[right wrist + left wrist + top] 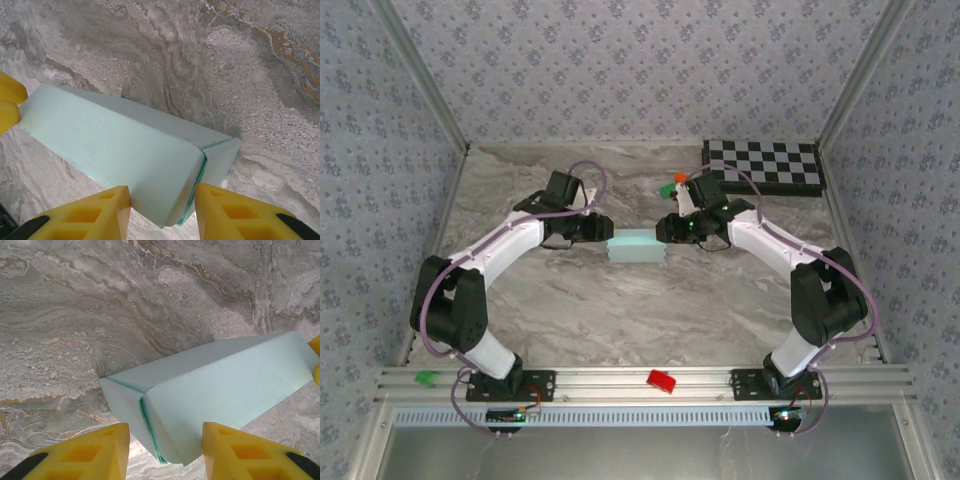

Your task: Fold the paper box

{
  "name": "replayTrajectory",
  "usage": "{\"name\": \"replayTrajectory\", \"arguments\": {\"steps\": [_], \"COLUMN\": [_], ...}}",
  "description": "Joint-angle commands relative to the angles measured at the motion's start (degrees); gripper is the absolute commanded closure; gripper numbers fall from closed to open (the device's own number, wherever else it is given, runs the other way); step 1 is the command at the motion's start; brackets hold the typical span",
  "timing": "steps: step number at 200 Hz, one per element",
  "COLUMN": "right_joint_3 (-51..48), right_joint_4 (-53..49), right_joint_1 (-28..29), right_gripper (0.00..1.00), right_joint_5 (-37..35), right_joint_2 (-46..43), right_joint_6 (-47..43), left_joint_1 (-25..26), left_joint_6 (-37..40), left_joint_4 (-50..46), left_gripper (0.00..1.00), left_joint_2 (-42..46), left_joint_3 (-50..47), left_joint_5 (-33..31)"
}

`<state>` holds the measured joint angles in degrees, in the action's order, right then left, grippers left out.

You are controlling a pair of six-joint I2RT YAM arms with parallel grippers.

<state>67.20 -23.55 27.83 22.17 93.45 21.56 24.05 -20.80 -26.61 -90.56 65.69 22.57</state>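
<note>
The paper box is a pale aqua closed rectangular box lying on the marble table between my two grippers. My left gripper is at its left end. In the left wrist view the box's end sits between the yellow fingers, with a gap on the left side, so the left gripper is open. My right gripper is at the right end. In the right wrist view the box fills the space between the fingers, and the right gripper is partly open.
A black-and-white checkerboard lies at the back right. Small orange and green pieces sit just behind the right gripper. A red clip and a green one rest on the front rail. Patterned walls enclose the table.
</note>
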Motion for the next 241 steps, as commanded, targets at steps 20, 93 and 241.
{"name": "replayTrajectory", "arguments": {"steps": [20, 93, 241], "right_joint_3": [-2.8, -3.7, 2.8], "right_joint_4": [-4.3, -5.4, -9.7], "right_joint_1": [0.3, 0.7, 1.7], "right_gripper": [0.60, 0.60, 0.60], "right_joint_5": [-1.1, -3.2, -9.2], "right_joint_2": [2.0, 3.1, 5.1], "right_joint_6": [-1.2, -1.5, -3.4], "left_joint_1": [0.1, 0.5, 1.3], "left_joint_6": [1.4, 2.4, 2.8], "left_joint_4": [-2.4, -3.6, -4.6], "left_gripper": [0.58, 0.59, 0.58], "left_joint_2": [-0.9, -2.4, -1.1], "left_joint_3": [-1.8, -2.9, -1.0], "left_joint_5": [0.5, -1.3, -2.2]}}
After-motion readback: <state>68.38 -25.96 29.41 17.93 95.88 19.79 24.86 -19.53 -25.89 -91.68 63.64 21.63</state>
